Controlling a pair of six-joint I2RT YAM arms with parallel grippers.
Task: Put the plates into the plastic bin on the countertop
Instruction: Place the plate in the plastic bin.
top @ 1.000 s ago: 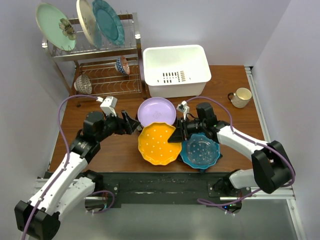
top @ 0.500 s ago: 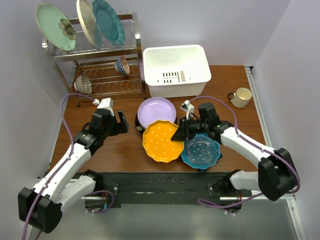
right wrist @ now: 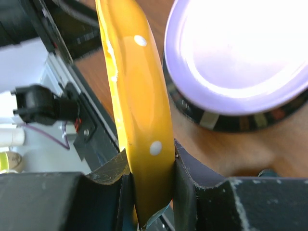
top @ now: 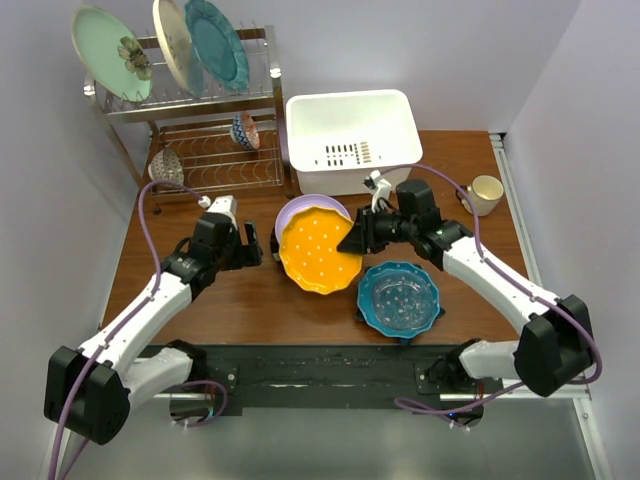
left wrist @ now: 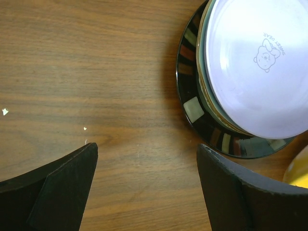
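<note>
My right gripper [top: 357, 238] is shut on the rim of the orange scalloped white-dotted plate [top: 318, 250], holding it tilted above the countertop [top: 200, 310]. In the right wrist view the orange plate [right wrist: 137, 86] stands edge-on between the jaws of the right gripper [right wrist: 149, 192]. The lilac plate [top: 296, 209] lies behind it, partly hidden, on a dark glossy plate [left wrist: 202, 120]. The blue scalloped plate [top: 399, 298] lies flat near the front edge. The white plastic bin [top: 350, 138] stands at the back. My left gripper [top: 256, 248] is open over bare wood, left of the lilac plate [left wrist: 255, 67].
A chrome dish rack [top: 190, 100] at the back left holds a mint plate [top: 108, 50], a cream plate [top: 170, 45] and a teal plate [top: 215, 42], with two small bowls [top: 245, 130] on its lower shelf. A mug [top: 481, 194] stands at the right edge.
The right gripper has lifted the orange plate higher and carried it back toward the lilac plate, tilting it. The left gripper has drawn back from the orange plate.
</note>
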